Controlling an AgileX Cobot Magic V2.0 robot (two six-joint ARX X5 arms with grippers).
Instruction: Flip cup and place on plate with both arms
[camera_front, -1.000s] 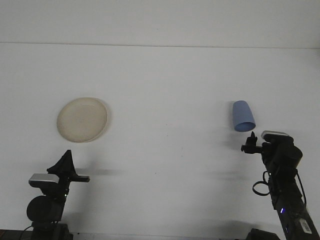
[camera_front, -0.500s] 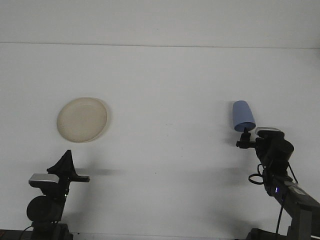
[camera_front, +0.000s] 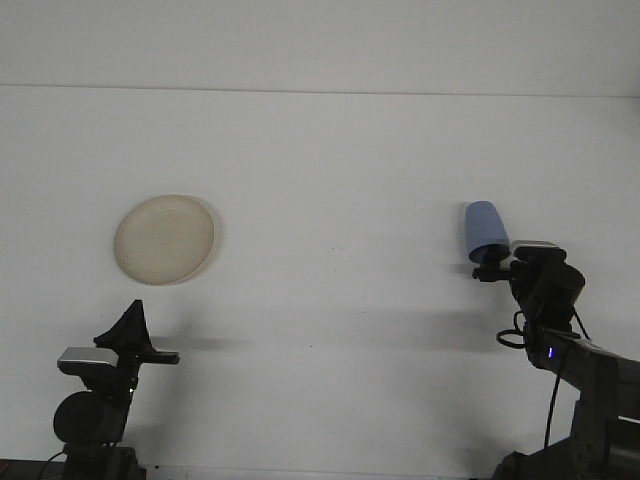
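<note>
Front view, and I see the blue cup (camera_front: 486, 232) lying on its side at the right of the frame, mouth toward the lower edge. My right gripper (camera_front: 487, 265) sits at that mouth; whether its fingers are clenched or loose I cannot tell. The cream plate (camera_front: 164, 239) lies flat at the left, well apart from the cup. My left gripper (camera_front: 131, 327) rests low at lower left, fingers pressed together, grasping nothing.
</note>
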